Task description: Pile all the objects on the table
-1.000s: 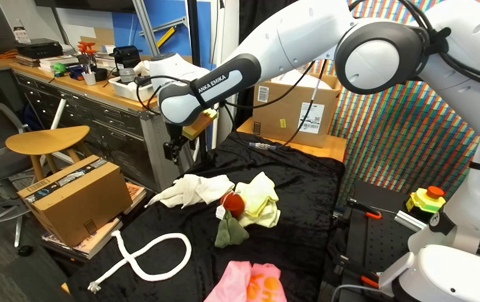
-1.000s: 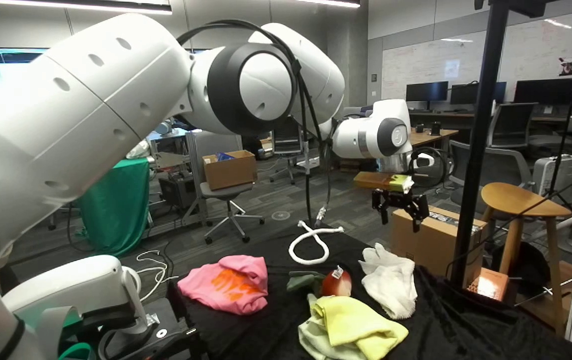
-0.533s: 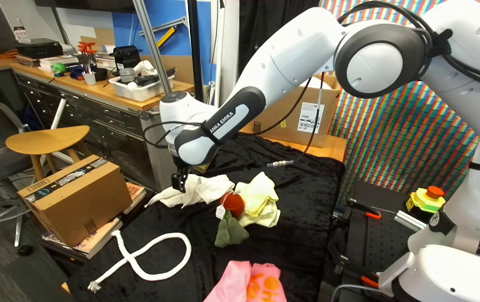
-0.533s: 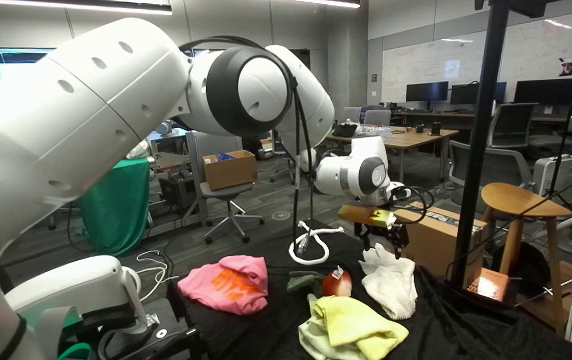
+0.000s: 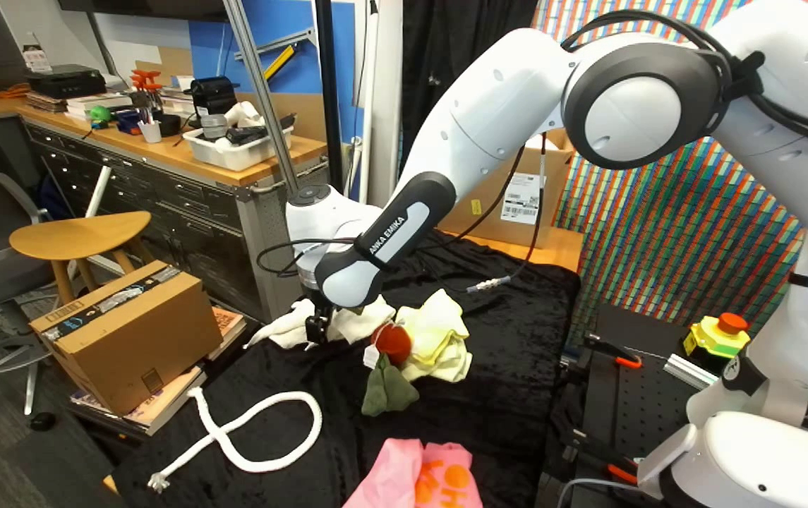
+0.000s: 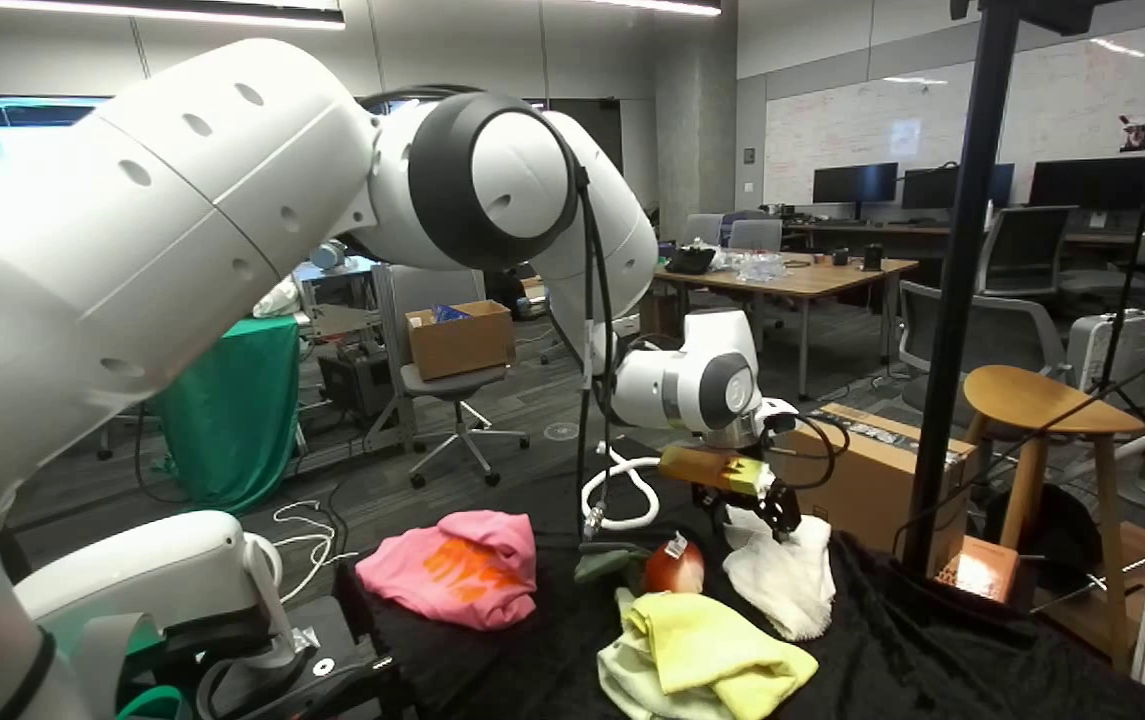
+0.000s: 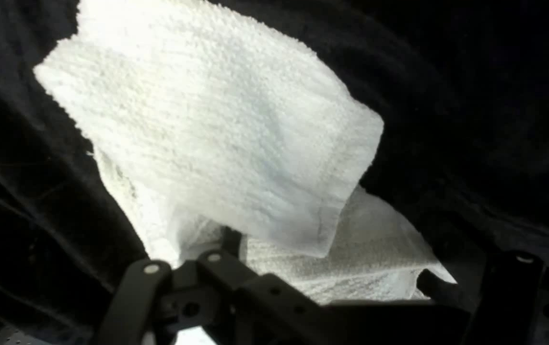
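In an exterior view, one white bin [image 5: 231, 156] is standing on the wooden workbench [image 5: 164, 154] at far left, holding grey and black items [image 5: 231, 134]; to its left one white cup [image 5: 150, 132] is holding pens [image 5: 146, 113]. One brown cardboard box [image 5: 553, 187] is sitting at the far end of the black-covered table [image 5: 509, 339], something white [image 5: 550, 143] showing in its top. A second, taped box [image 5: 128, 335] is resting on books [image 5: 171, 403] at left, its contents hidden. In an exterior view, a third, open-topped box [image 6: 467, 345] is standing on a chair [image 6: 452, 385], something blue [image 6: 447, 313] showing inside.

On the table one white cloth [image 5: 360, 322] is lying at far left, and one yellow and pale-green cloth bundle [image 5: 437, 342] is lying to its right. Between them one red item [image 5: 393, 344] with one white tag [image 5: 371, 356] is resting; one dark green piece [image 5: 388, 386] is lying against its near side, and whether the two are joined cannot be told. One white rope [image 5: 219, 433] is looping at near left, crossing itself once. One pink cloth [image 5: 389, 476] with orange lettering is lying at the near end.

The one gripper [image 6: 747, 515] is hanging low over the white cloth, its two fingers [image 7: 439, 289] standing spread; whether either is touching the cloth cannot be told.
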Robot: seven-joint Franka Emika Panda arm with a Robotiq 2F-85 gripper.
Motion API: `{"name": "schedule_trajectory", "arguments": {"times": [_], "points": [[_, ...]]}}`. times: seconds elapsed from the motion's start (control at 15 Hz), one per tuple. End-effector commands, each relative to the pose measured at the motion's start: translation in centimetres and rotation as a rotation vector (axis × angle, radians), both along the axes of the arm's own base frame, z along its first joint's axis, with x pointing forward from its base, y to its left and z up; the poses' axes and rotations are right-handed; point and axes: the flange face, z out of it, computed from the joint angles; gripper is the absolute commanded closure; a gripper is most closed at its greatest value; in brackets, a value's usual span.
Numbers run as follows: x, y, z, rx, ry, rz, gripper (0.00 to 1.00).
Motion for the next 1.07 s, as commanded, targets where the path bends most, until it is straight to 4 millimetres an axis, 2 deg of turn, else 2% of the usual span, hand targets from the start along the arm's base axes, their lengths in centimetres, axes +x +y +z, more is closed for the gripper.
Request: {"name": "schedule_trajectory", "arguments": {"times": [0.0,0.27,0.33,0.4,0.47,0.53,1.0], "points": [[-0.6,-0.9,0.8,-0.028,-0.028,0.001,0.00],[-0.4,-1.5,0.9,-0.039,-0.036,-0.008,0.00],[-0.3,-1.6,0.9,-0.040,-0.038,-0.010,0.25],[-0.2,-1.6,1.0,-0.042,-0.040,-0.011,0.25],[-0.2,-1.6,1.2,-0.042,-0.040,-0.011,0.32],[0.0,-1.8,1.5,-0.045,-0.041,-0.012,0.42],[0.6,-2.3,2.5,-0.048,-0.046,-0.019,0.94]]}}
